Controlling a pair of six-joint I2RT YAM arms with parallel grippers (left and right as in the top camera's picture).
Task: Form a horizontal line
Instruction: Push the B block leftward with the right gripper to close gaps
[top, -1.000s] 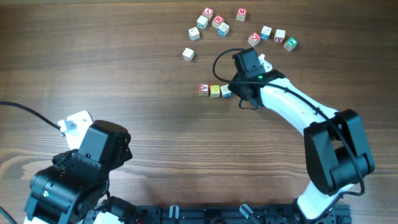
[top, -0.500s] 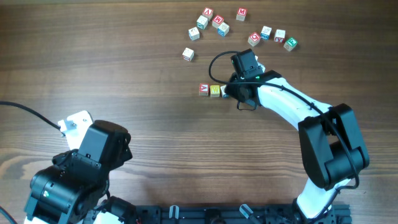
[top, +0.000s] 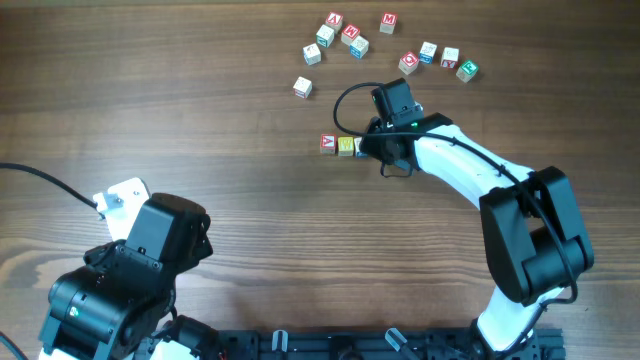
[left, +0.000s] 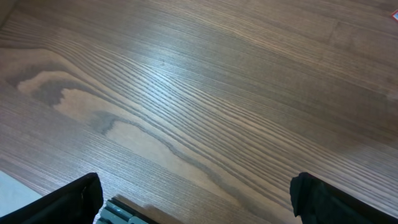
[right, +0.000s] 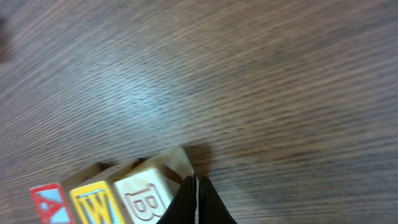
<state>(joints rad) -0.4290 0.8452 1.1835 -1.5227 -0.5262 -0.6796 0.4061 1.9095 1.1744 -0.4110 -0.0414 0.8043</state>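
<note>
Three small cubes sit side by side in a row on the table. The red-faced cube (top: 327, 144) is at the left, the yellow cube (top: 346, 146) is in the middle, and the third cube is mostly hidden under my right gripper (top: 366, 148) in the overhead view. In the right wrist view they show as a red cube (right: 51, 203), a yellow cube with a W (right: 94, 204) and a white cube with a B (right: 145, 196). My right gripper (right: 196, 200) is shut, its fingertips touching the white cube's right side. My left gripper (left: 198, 199) is open and empty over bare wood.
Several other letter cubes lie scattered at the back of the table, one group around (top: 336, 36) and another around (top: 438, 58). A single cube (top: 302, 88) lies apart, behind the row. The left arm's wrist and gripper fill the front left.
My right gripper has moved left against the white cube, which now sits tight against the yellow cube. The left arm has not moved.
</note>
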